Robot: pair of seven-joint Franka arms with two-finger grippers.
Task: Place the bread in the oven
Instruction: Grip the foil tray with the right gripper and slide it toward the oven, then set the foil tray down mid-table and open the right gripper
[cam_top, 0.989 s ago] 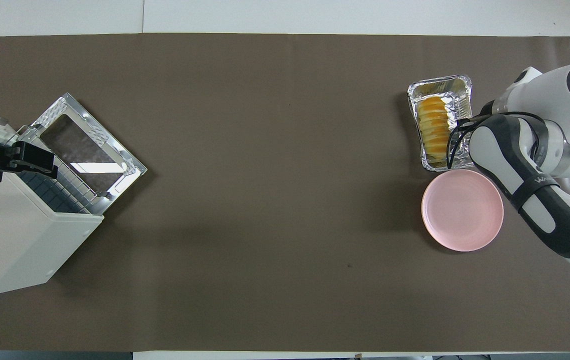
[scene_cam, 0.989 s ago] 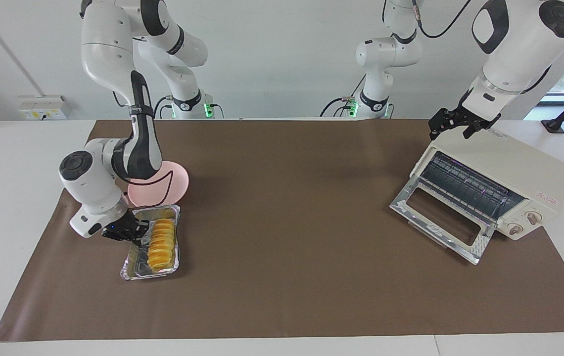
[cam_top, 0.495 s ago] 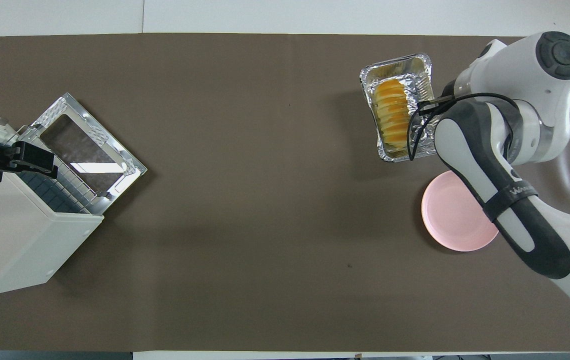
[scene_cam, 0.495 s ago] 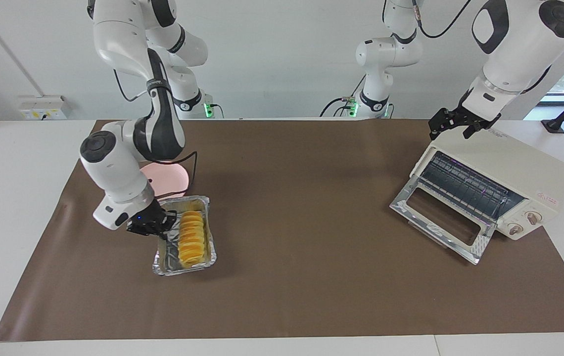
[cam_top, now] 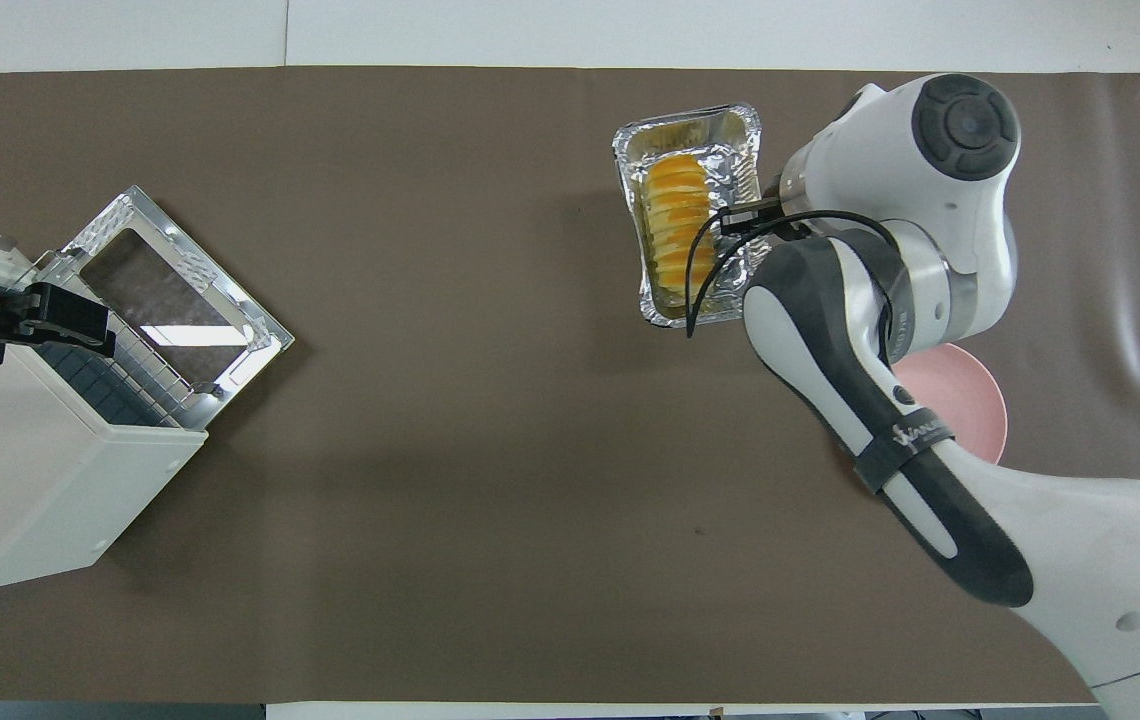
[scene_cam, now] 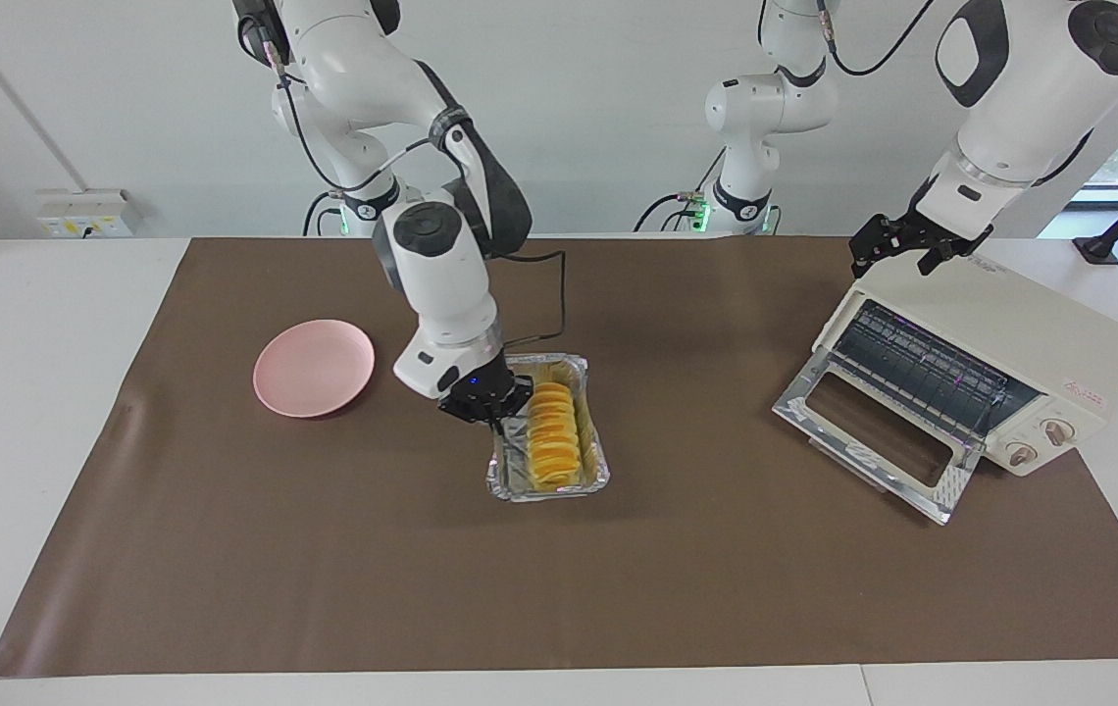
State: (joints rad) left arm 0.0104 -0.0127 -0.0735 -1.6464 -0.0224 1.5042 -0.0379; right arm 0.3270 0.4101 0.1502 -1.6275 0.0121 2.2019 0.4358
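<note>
Right end effector pinches the rim of a foil tray holding the bread, mid-tabletop. Bare brown mat lies between tray and open oven at three o'clock, where the wide-open left end effector hovers.

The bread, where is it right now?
The bread lies in the foil tray near the middle of the table, between the pink plate and the open oven, with the right gripper shut on the tray's rim.

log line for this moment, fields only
right gripper: shut on tray rim, mid-table | bread: in tray | left gripper: open, over oven | oven door: open
</note>
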